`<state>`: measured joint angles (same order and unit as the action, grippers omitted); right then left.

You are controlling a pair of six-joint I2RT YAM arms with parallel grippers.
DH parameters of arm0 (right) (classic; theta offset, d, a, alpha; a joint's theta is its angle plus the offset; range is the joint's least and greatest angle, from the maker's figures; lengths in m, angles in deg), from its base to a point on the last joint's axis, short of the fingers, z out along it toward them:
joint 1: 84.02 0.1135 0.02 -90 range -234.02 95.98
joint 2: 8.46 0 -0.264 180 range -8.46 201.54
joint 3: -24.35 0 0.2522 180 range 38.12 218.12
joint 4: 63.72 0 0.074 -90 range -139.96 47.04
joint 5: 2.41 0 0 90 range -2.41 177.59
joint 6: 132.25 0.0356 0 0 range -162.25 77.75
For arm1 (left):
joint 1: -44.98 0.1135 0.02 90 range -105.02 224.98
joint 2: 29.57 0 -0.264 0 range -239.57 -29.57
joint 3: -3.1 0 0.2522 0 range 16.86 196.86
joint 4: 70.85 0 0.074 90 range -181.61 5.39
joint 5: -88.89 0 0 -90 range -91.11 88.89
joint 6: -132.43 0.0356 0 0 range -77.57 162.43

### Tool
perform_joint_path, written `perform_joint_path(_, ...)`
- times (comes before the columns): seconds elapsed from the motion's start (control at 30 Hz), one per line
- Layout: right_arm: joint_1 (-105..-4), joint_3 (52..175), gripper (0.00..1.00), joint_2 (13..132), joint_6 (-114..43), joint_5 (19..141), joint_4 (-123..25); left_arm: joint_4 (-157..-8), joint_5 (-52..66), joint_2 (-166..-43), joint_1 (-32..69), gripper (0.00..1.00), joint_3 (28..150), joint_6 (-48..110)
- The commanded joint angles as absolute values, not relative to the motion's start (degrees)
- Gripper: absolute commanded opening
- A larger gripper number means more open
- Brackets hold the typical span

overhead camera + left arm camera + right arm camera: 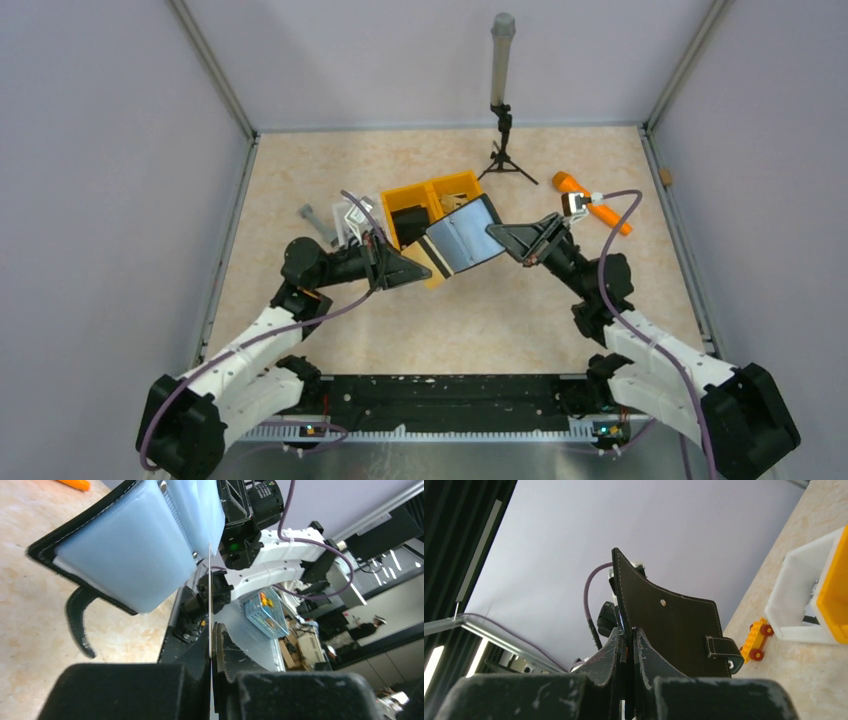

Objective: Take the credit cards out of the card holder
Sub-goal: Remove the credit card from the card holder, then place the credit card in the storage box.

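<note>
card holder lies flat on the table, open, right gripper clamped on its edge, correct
No. The card holder is held up off the table, open, with the right gripper clamped on its edge. The left wrist view shows it raised, its strap dangling.

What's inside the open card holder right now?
Pale blue lining shows inside the card holder, and one thin credit card, seen edge-on, reaches from it into the shut left end effector. Whether more cards remain tucked behind that lining cannot be seen.
</note>
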<state>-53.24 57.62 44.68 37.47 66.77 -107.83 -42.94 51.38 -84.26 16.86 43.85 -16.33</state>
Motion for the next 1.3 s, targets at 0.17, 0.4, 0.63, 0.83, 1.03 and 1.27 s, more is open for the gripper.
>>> perform_joint_path(0.17,-57.8,59.9,0.00,33.7,19.9,70.8,-82.3,-78.5,40.3,-80.1,19.8,0.00,50.2,2.9)
perform_joint_path(0.4,-57.8,65.1,0.00,19.3,-0.2,90.2,-54.0,-72.6,38.8,-92.5,17.4,0.00,53.7,0.5)
perform_joint_path(0.63,-57.8,71.1,0.00,15.5,-9.6,97.9,-43.8,-106.2,3.0,-106.7,7.1,0.00,79.8,25.4)
perform_joint_path(0.83,-57.8,73.3,0.00,13.4,-11.4,100.2,-42.0,-119.4,-24.8,-124.2,-3.9,0.00,103.7,40.1)
perform_joint_path(1.03,-57.8,75.5,0.00,7.1,-14.2,110.5,-37.9,-139.6,-49.0,-149.0,-7.9,0.00,133.2,49.8)
perform_joint_path(1.27,-57.8,78.0,0.00,-0.2,-16.4,118.7,-33.1,-136.8,-55.2,-160.2,-8.0,0.00,140.7,61.5)
